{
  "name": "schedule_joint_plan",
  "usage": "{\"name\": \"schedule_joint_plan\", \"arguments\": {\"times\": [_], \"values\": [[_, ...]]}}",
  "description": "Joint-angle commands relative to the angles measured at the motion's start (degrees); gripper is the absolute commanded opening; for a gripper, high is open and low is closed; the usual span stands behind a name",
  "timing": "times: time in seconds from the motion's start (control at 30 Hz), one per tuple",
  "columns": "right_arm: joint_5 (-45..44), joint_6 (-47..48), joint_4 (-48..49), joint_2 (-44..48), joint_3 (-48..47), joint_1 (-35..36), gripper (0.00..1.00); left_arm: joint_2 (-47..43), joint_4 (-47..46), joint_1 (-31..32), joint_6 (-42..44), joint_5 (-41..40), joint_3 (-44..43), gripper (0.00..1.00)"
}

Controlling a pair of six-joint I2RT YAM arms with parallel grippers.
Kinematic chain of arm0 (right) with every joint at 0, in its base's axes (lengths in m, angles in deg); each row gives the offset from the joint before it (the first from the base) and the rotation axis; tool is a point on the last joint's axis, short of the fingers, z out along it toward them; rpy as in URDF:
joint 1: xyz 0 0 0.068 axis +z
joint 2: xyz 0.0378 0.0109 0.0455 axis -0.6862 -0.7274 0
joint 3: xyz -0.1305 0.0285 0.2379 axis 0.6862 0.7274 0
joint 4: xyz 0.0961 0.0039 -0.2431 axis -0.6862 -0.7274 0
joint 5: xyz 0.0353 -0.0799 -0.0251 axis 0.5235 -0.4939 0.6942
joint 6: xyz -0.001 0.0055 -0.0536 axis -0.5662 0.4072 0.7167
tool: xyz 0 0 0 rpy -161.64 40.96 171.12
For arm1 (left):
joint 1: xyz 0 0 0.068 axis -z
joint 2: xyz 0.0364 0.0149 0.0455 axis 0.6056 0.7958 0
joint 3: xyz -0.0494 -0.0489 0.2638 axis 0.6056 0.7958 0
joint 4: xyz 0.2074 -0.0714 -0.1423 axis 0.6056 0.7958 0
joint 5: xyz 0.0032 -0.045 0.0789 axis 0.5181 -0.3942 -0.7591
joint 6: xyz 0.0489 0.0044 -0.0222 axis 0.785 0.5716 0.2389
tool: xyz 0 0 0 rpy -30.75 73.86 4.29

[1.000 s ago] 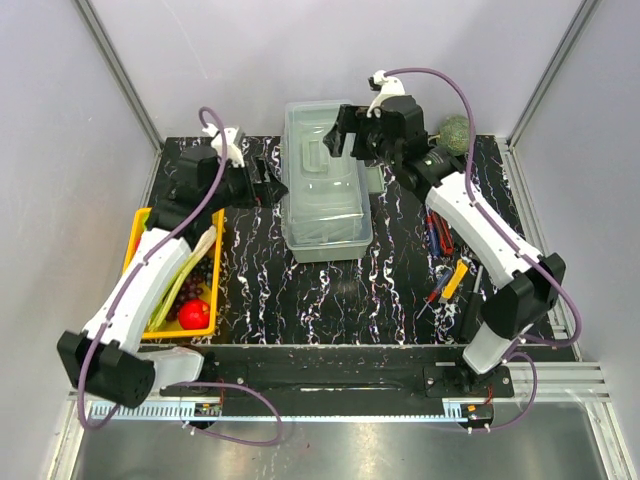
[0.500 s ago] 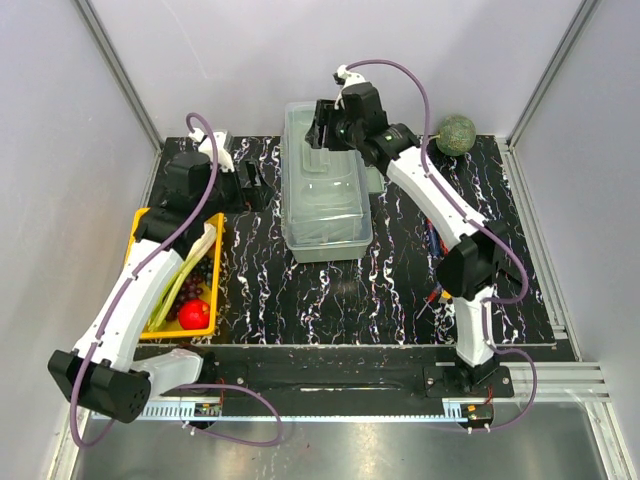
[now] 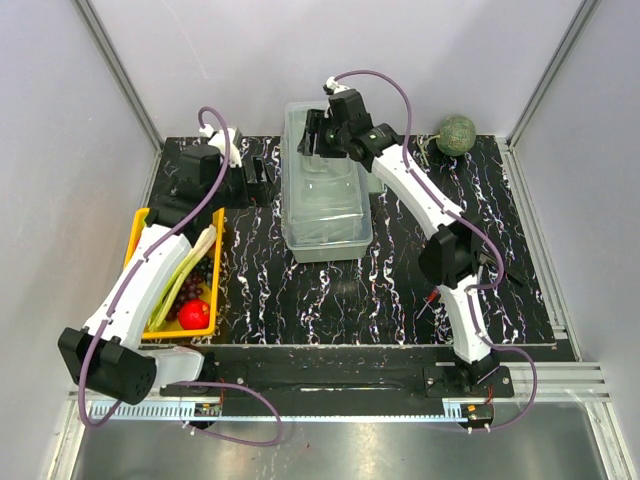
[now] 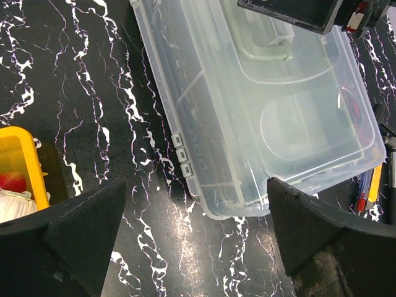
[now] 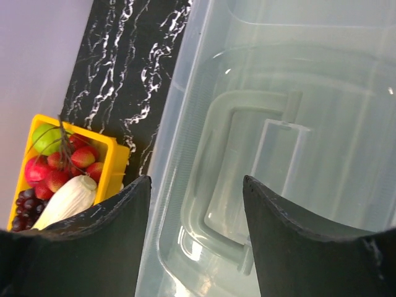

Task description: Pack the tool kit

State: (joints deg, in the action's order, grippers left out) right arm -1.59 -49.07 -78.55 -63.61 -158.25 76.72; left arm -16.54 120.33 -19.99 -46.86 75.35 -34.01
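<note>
The large pale grey-green plastic toolbox [image 3: 325,205] sat closed in the middle of the black marbled tabletop [image 3: 400,280], towards the back wall. Its long axis ran from the arms' side straight away towards that wall. Its lid handle [image 4: 266,48] lay flat along the same axis on the far half of the translucent lid.

The right gripper [image 3: 316,137] hung directly above that far half. Its 2 fingers were apart and the handle showed below, in the gap between them. Whether they touched the handle could not be told, and nothing looked clamped.

The left gripper [image 3: 258,180] stood just beside the toolbox's left long wall, fingers spread wide and holding nothing, facing across the box.

The right arm was the nearer to the handle. Any lift of the lid would likely turn on those fingers dropping straight down and closing across the handle's bar.

The small hand tools with blue and yellow handles [image 4: 366,192] lay loose on the tabletop off the toolbox's right side, largely hidden under the right arm. The yellow plastic tray of produce [image 3: 140,225] sat well apart at the left edge.
</note>
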Motion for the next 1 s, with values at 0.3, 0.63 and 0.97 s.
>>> {"name": "schedule_joint_plan", "arguments": {"times": [0.3, 0.63, 0.97], "values": [[4.74, -4.81, -2.75, -7.19, -10.25, 0.45, 0.68, 2.47, -3.75, -0.14, -1.59, 0.42, -1.0, 0.99], [18.41, -9.82, -0.83, -8.16, -9.12, -0.34, 0.69, 5.99, -8.59, -0.14, -4.32, 8.6, 0.94, 0.99], [38.56, -21.77, 19.9, -2.45, 4.5, -4.38, 0.68, 8.71, -8.68, -0.31, -3.97, 7.54, -3.8, 0.99]]}}
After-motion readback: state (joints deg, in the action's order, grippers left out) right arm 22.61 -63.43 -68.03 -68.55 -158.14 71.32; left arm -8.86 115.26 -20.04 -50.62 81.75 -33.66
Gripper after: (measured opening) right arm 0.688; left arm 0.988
